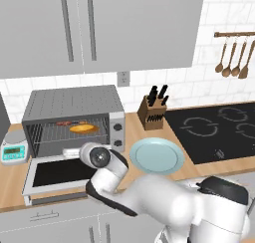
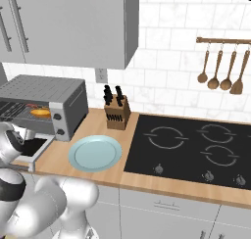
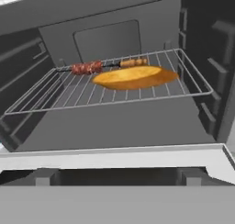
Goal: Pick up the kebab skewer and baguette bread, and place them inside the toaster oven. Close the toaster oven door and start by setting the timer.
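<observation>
- Baguette bread [image 3: 134, 77] and kebab skewer [image 3: 98, 66] lie side by side on the toaster oven [image 1: 74, 105] rack.
- Toaster oven door [image 1: 60, 172] hangs open.
- Gripper released, grasping nothing.
- No legible writing anywhere.

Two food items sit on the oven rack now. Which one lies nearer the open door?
The baguette bread, the golden-orange loaf, lies nearer the toaster oven door. The kebab skewer, a thin stick with reddish meat chunks, lies just behind it, toward the back wall.

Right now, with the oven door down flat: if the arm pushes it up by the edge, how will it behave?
The toaster oven door probably swings stiffly on its hinge, being a rigid metal frame. Its dark glass pane looks smooth, so a push there may slip. The toaster oven seems boxy and stable, unlikely to tip.
</observation>
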### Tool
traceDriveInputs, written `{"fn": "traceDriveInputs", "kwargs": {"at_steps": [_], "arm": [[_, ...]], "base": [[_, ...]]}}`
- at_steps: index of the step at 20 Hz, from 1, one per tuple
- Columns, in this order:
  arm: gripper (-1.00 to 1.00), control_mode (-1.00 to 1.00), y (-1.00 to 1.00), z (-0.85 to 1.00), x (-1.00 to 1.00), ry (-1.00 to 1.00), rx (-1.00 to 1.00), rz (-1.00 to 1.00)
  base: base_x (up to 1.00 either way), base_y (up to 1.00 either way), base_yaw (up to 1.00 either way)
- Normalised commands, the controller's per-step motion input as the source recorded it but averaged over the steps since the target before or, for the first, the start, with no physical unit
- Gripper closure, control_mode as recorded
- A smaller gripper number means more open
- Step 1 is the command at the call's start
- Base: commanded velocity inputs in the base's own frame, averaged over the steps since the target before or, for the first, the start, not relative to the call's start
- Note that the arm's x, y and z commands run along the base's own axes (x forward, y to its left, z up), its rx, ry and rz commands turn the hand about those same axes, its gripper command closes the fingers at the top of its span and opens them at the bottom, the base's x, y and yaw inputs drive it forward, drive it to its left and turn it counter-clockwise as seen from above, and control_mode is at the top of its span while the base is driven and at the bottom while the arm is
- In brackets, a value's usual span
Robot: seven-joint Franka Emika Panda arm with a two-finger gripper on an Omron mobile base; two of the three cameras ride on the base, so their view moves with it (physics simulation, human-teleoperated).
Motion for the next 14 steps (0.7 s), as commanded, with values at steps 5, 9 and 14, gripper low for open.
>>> {"fn": "traceDriveInputs", "kwargs": {"at_steps": [5,9,14], "arm": [[-1.0,-1.0,0.0,0.3,-0.73,0.05,0.0,-0.05],[-1.0,-1.0,0.0,0.23,-0.77,0.12,0.0,-0.04],[-1.0,-1.0,0.01,0.07,-0.86,0.15,0.0,-0.04]], "base": [[0.0,0.0,0.0],[0.0,0.0,0.0],[0.0,0.0,0.0]]}}
